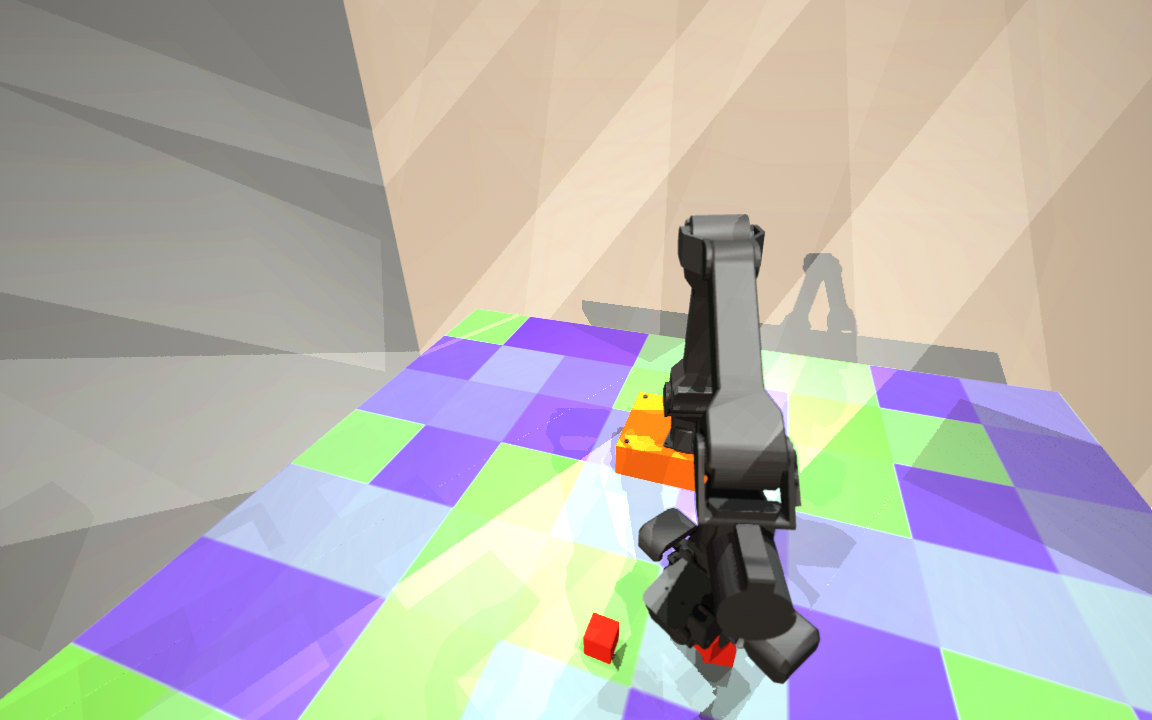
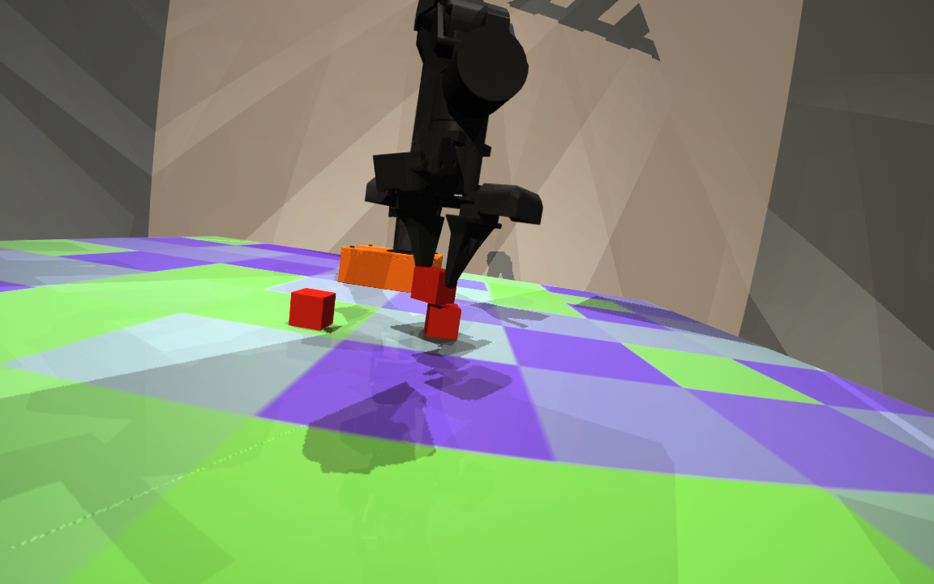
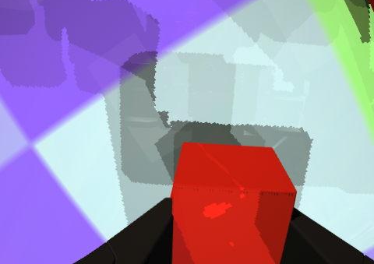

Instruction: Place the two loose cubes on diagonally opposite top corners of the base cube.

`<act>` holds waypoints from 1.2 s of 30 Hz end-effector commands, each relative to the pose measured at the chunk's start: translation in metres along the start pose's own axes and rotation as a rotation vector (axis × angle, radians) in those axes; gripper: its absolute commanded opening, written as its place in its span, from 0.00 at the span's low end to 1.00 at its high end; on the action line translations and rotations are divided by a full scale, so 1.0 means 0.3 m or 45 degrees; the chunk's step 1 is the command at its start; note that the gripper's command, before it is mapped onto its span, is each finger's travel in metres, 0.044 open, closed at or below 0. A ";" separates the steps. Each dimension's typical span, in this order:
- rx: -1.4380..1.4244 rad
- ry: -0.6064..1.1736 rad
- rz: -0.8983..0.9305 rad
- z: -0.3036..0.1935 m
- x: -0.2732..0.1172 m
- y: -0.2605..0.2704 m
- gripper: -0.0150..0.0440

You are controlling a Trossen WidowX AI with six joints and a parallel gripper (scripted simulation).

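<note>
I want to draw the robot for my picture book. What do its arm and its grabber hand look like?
The arm is dark grey to black, with chunky straight pieces and a round, flat-ended part like a can. The gripper has two black fingers that get thinner toward their tips, and blocky dark pieces on both sides. I can't see any bright stickers.

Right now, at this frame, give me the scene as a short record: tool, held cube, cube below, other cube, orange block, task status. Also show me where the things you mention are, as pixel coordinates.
tool: shut on a red cube, fingers pointing down
held cube (image 2: 432, 285) (image 3: 230, 221): between the fingers, above the lower cube; contact between them unclear
lower cube (image 2: 442, 321): on the checkered surface
other cube (image 1: 601, 637) (image 2: 311, 309): on the checkered surface, apart from that pair
orange block (image 1: 656, 466) (image 2: 374, 268): at the foot of the arm
task status: unfinished; one cube held, no release yet
</note>
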State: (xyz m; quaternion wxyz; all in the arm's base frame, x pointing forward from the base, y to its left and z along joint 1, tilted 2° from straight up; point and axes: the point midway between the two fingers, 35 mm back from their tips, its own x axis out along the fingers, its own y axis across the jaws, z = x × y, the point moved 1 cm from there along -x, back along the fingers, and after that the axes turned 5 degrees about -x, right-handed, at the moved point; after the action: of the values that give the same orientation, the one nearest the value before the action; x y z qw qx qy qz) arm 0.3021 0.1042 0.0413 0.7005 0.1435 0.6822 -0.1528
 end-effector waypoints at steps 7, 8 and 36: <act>0.004 0.008 -0.003 -0.003 0.012 0.000 0.43; 0.004 0.008 -0.003 -0.003 0.012 0.000 0.43; -0.007 0.008 -0.003 -0.003 0.017 0.001 0.60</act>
State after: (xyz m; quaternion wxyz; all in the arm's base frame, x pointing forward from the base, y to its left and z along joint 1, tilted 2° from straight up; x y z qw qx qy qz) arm 0.3018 0.1042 0.0372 0.6993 0.1423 0.6836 -0.1532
